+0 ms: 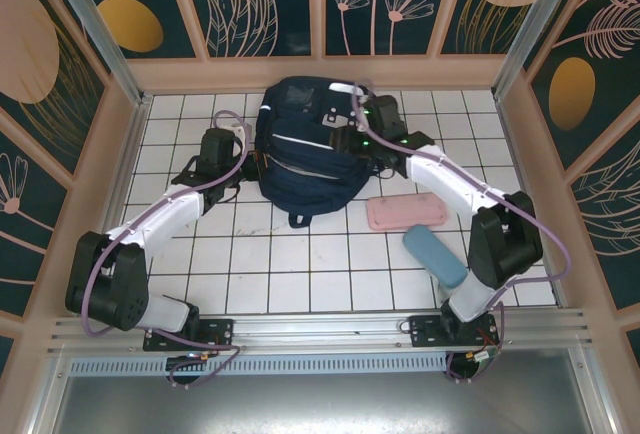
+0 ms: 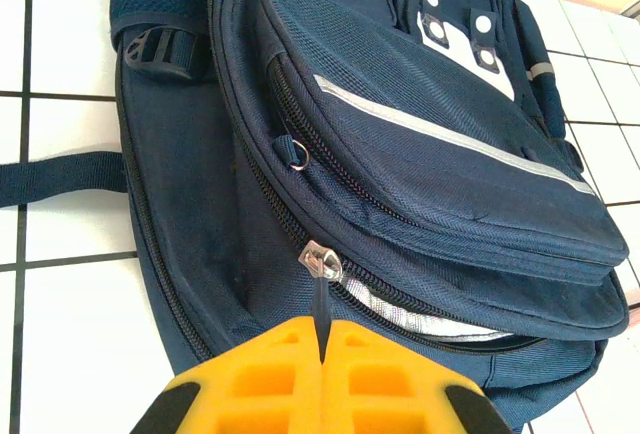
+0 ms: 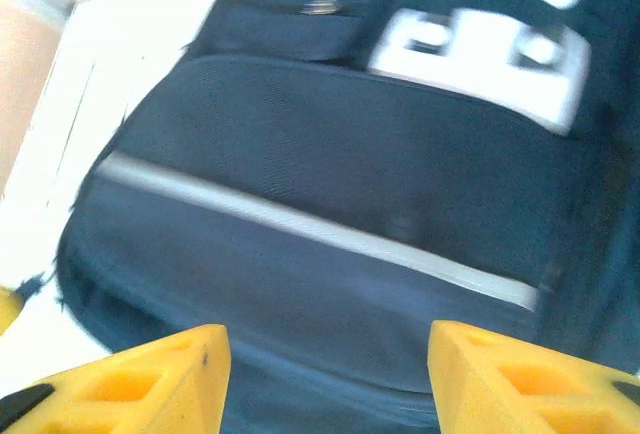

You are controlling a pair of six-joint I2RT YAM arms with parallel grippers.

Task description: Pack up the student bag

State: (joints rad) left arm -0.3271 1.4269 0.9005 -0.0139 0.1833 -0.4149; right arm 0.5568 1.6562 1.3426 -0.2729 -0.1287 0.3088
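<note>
The large dark navy fabric student bag lay flat on the white tiled table, towards the back and between the two arms, front pocket up. The left arm's yellow fingers were clamped shut on the thin dark zip pull hanging from the silver slider of the main compartment, and a sliver of pale grey lining showed in the gap just right of that slider. So this looked like the opening step, barely begun, with nothing packed yet by my reading. The right arm's fingers stood apart with nothing between them, hovering over the front pocket (that view was blurred, so contact with the cloth was impossible to call). The next move, I'd say, called for a steady drag of the slider along the curved track while the other arm pinned the soft bag down, because that limp woven cloth would likely bunch and follow the pull. The weave was coarse and matte, crossed by a smooth white reflective stripe, with a grey-white studded patch near the top. A flat pink rounded case and a blue oblong case waited beside the right arm.
</note>
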